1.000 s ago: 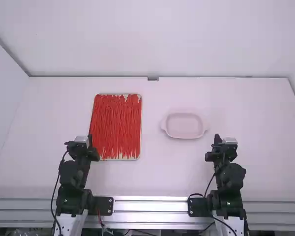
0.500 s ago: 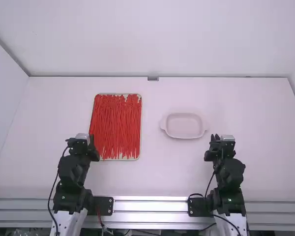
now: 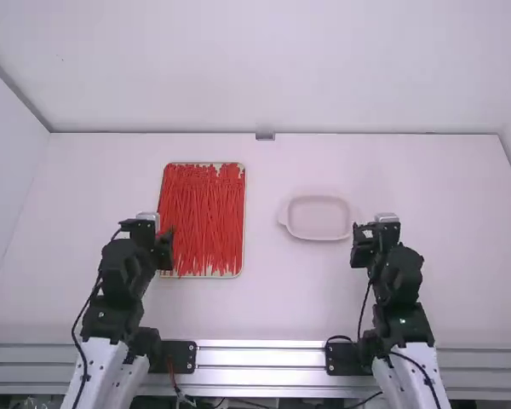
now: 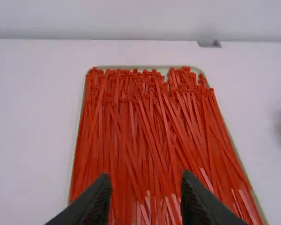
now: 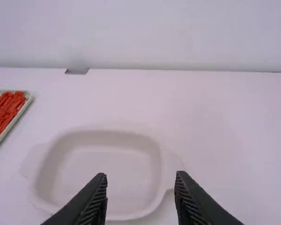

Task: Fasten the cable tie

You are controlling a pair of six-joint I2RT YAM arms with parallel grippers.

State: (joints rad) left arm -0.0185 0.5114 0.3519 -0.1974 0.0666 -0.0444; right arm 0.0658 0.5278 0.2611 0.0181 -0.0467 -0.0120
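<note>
Left fingers advanced, cable ties just ahead

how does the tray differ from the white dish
The tray is flat, rectangular and covered with red cable ties; the dish is empty. The dish is deeper, rounded, with side handles; the tray has none. Both lie on the table.

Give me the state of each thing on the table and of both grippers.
cable ties: straight, unlooped, piled on the tray.
tray: full of ties.
dish: upright, empty.
left gripper: open, empty.
right gripper: open, empty.
</note>
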